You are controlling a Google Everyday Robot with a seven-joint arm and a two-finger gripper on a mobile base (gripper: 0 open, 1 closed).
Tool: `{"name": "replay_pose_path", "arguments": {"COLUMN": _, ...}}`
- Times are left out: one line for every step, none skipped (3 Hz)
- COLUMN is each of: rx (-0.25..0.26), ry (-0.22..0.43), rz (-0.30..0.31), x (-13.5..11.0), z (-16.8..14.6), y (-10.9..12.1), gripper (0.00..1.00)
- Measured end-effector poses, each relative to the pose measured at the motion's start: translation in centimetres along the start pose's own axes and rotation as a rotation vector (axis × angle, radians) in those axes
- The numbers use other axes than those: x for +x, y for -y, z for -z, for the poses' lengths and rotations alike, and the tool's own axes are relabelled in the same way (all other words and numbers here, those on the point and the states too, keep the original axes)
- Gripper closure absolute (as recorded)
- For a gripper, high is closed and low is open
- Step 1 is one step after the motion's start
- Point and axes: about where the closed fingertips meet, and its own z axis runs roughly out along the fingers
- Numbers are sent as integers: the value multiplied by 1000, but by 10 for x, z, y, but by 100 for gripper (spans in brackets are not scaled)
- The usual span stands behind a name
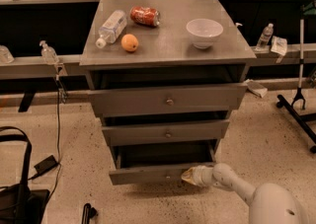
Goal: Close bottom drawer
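The bottom drawer (148, 173) is the lowest of three grey drawers in a metal cabinet. It stands pulled out, its dark tray open above the slim front, with a small round knob (168, 174) at the centre. My gripper (187, 175) is at the right part of that front, its pale tip against the drawer face just right of the knob. My white arm (237, 184) runs in from the lower right.
The middle drawer (166, 132) and top drawer (168, 100) also stand slightly out. On the cabinet top lie a plastic bottle (110, 27), an orange (130, 43), a red can (145, 16) and a white bowl (204, 32). A black bag (19, 193) sits on the floor at the left, a stand base (296, 109) at the right.
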Motion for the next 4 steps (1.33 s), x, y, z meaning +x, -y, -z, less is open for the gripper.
{"name": "replay_pose_path", "arguments": {"rx": 2, "ry": 9, "rz": -2, "x": -1, "z": 1, "y": -2, "gripper": 100}}
{"name": "replay_pose_path", "arguments": {"rx": -2, "ry": 35, "rz": 0, "x": -9, "z": 8, "y": -14, "gripper": 100}}
{"name": "replay_pose_path", "arguments": {"rx": -16, "ry": 54, "rz": 9, "x": -16, "z": 13, "y": -30, "gripper": 100}}
{"name": "replay_pose_path", "arguments": {"rx": -13, "ry": 71, "rz": 12, "x": -19, "z": 15, "y": -35, "gripper": 100}}
